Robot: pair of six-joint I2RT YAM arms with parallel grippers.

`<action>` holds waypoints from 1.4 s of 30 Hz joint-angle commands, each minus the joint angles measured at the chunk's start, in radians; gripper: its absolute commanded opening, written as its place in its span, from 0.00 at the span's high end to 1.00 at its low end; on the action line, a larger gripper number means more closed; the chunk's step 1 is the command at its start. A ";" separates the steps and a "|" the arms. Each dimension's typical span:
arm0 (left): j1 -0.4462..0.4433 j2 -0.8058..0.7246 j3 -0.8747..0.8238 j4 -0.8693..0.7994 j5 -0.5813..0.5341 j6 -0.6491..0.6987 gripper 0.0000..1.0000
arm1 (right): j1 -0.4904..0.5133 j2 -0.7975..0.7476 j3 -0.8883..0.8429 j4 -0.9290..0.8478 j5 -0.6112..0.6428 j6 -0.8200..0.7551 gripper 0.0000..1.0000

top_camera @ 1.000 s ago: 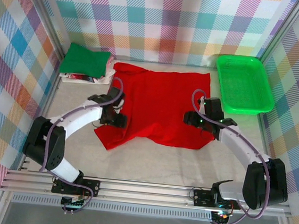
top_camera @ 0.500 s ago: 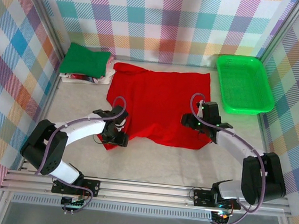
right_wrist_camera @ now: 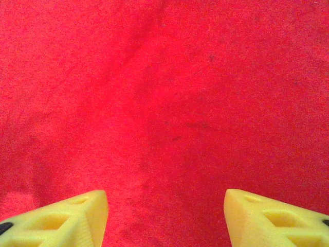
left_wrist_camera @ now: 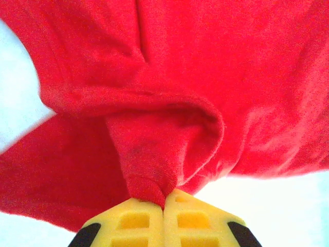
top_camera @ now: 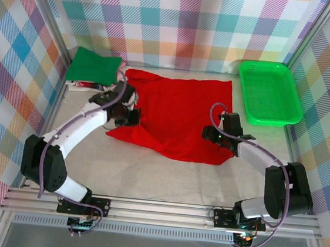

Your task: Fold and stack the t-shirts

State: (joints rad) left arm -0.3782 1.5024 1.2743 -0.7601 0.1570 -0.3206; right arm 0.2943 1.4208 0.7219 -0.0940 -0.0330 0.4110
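Note:
The red t-shirt (top_camera: pixel 175 110) lies spread in the middle of the table. My left gripper (top_camera: pixel 128 118) is at its left edge, shut on a bunched fold of the red cloth (left_wrist_camera: pixel 154 154), which rises to the yellow fingertips (left_wrist_camera: pixel 149 211). My right gripper (top_camera: pixel 207 132) rests over the shirt's right part, open, with flat red cloth (right_wrist_camera: pixel 164 92) between its yellow fingers (right_wrist_camera: pixel 67 216). A folded dark green t-shirt (top_camera: pixel 94 66) tops a small stack of whitish and pink ones (top_camera: pixel 111 85) at the back left.
A bright green mesh basket (top_camera: pixel 270 91) stands at the back right. Plaid walls close in the table on three sides. Bare tabletop (top_camera: pixel 165 179) lies between the shirt and the arm bases.
My left gripper has shut on the shirt's near-left flap and carried it back toward the far side, but that flap still sticks out. The right arm has hardly moved.

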 commanded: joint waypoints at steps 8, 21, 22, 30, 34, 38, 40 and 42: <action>0.167 0.576 0.663 -0.066 0.124 0.120 0.55 | -0.013 0.044 0.064 0.056 -0.008 0.011 0.40; 0.253 0.203 0.010 0.164 -0.077 -0.003 0.47 | -0.013 0.018 0.051 0.049 -0.020 -0.043 0.40; 0.265 0.194 -0.031 0.186 -0.057 -0.013 0.47 | -0.012 0.021 0.057 0.048 -0.024 -0.043 0.40; 0.280 0.292 -0.072 0.307 0.025 -0.016 0.48 | -0.009 0.036 0.062 0.077 -0.051 -0.021 0.40; 0.279 0.344 -0.048 0.367 0.072 -0.026 0.52 | -0.009 0.016 0.050 0.074 -0.047 -0.012 0.40; 0.274 0.396 -0.036 0.401 0.096 -0.042 0.64 | -0.010 0.004 0.045 0.066 -0.038 -0.018 0.40; 0.272 0.409 -0.040 0.417 0.105 -0.046 0.67 | -0.008 -0.002 0.046 0.059 -0.039 -0.019 0.40; 0.271 0.412 -0.041 0.413 0.099 -0.050 0.75 | -0.008 -0.008 0.044 0.061 -0.038 -0.018 0.40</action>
State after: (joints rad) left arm -0.0990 1.9057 1.2106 -0.3763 0.2295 -0.3542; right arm 0.2874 1.4460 0.7593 -0.0448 -0.0647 0.3885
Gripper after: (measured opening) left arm 0.259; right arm 0.596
